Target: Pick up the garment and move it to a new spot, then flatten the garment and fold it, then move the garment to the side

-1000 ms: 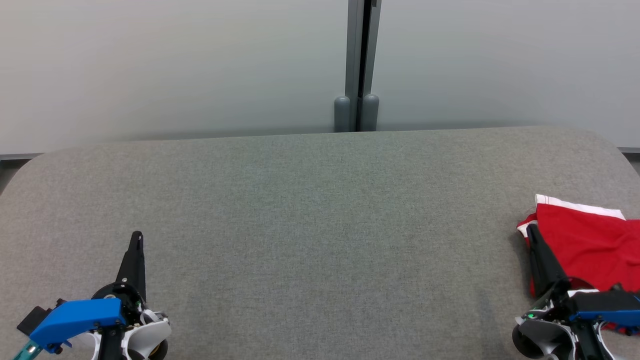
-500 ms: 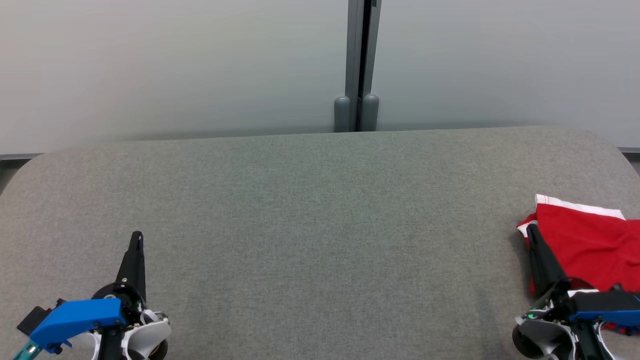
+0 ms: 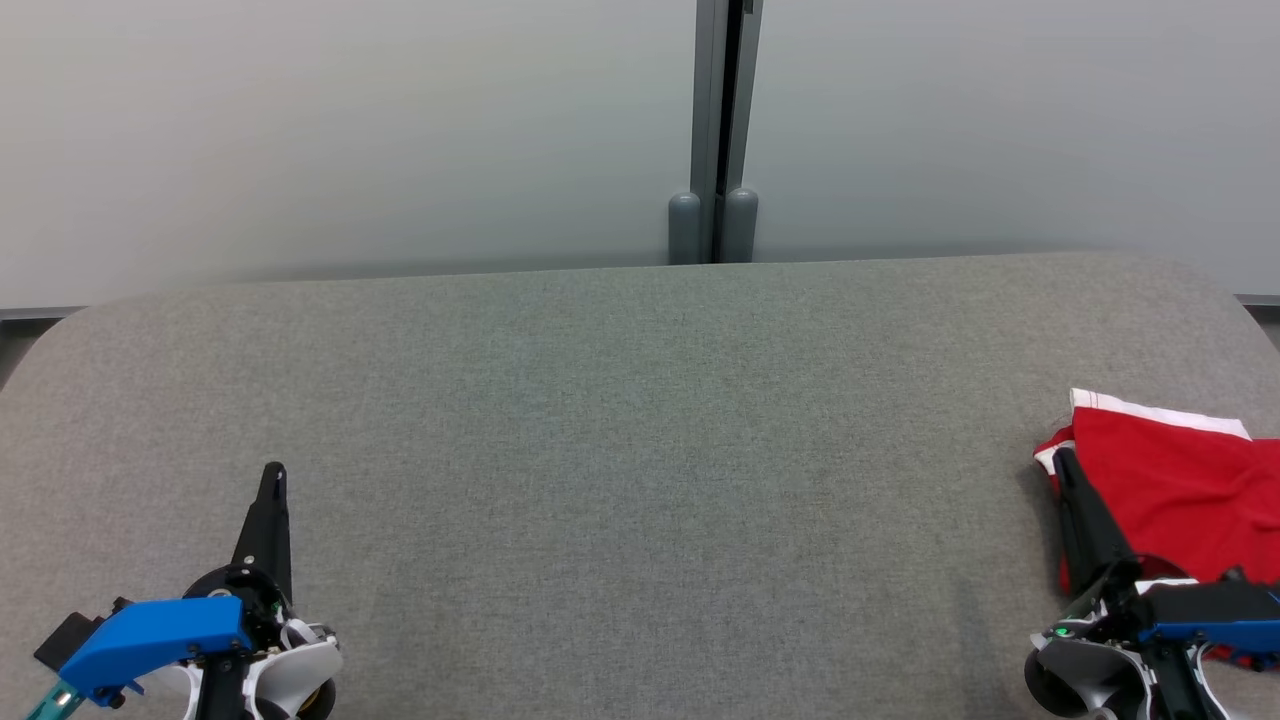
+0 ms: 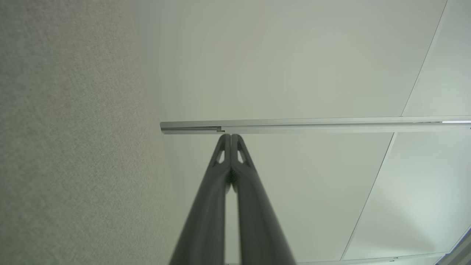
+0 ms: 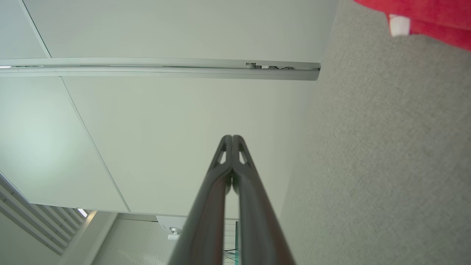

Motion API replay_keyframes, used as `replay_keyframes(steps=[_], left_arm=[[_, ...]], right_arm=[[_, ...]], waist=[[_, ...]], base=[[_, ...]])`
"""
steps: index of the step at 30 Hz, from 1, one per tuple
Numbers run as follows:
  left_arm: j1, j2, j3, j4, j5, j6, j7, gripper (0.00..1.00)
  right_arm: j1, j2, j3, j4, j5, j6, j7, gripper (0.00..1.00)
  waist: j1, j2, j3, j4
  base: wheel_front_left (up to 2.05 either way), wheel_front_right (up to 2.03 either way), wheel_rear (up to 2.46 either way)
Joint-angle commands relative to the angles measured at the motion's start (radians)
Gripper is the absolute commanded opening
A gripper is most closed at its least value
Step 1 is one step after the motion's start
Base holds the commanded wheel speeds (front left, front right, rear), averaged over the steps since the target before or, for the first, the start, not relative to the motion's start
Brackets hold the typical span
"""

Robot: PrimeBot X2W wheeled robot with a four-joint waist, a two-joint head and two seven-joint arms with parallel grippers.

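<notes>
Below right claw (image 3: 1062,458), not touching: red garment (image 3: 1180,490).

You can read no text, label, brand, number or sign in these views.
</notes>
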Motion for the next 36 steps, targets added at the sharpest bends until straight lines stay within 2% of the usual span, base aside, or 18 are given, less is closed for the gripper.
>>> replay_keyframes(steps=[1, 36], left_arm=[[-0.009, -0.003, 0.001, -0.005, -0.003, 0.001, 0.005, 0.0], [-0.009, -0.003, 0.001, -0.005, -0.003, 0.001, 0.005, 0.0]], right_arm=[[0.013, -0.007, -0.002, -0.004, 0.003, 0.0, 0.004, 0.0], [0.013, -0.007, -0.002, -0.004, 0.003, 0.0, 0.004, 0.0]], waist=[[0.0, -0.0001, 0.0, 0.0], [0.0, -0.0001, 0.0, 0.0]], base=[[0.0, 0.0, 0.0], [0.0, 0.0, 0.0]])
